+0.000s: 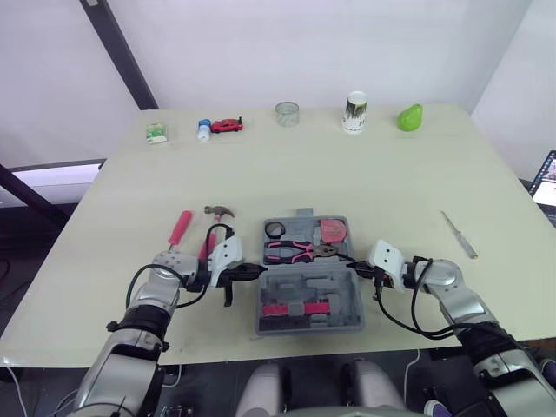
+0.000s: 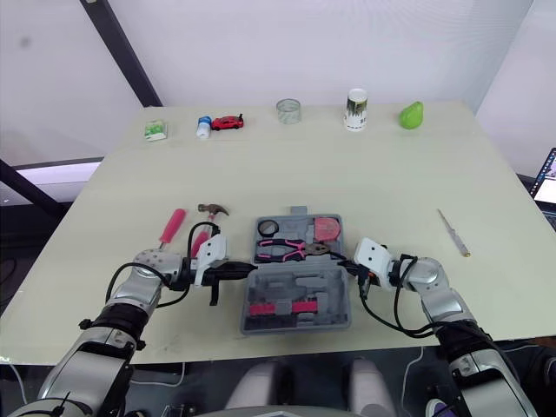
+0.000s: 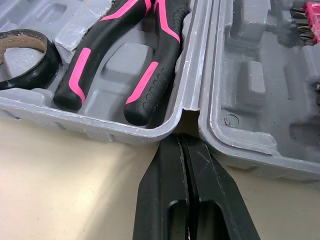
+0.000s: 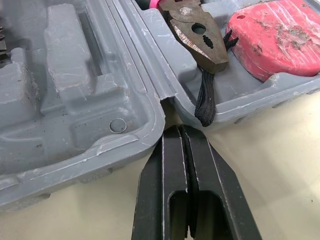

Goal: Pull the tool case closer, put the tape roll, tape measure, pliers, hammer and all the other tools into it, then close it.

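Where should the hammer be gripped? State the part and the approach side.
Grip the hammer on its pink handle, just below the head, coming down from above with the fingers across it. It lies flat to the left of the tool case, head away from the robot, so the handle is the narrow, graspable part.

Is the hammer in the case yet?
No, the hammer lies on the table, left of the open tool case.
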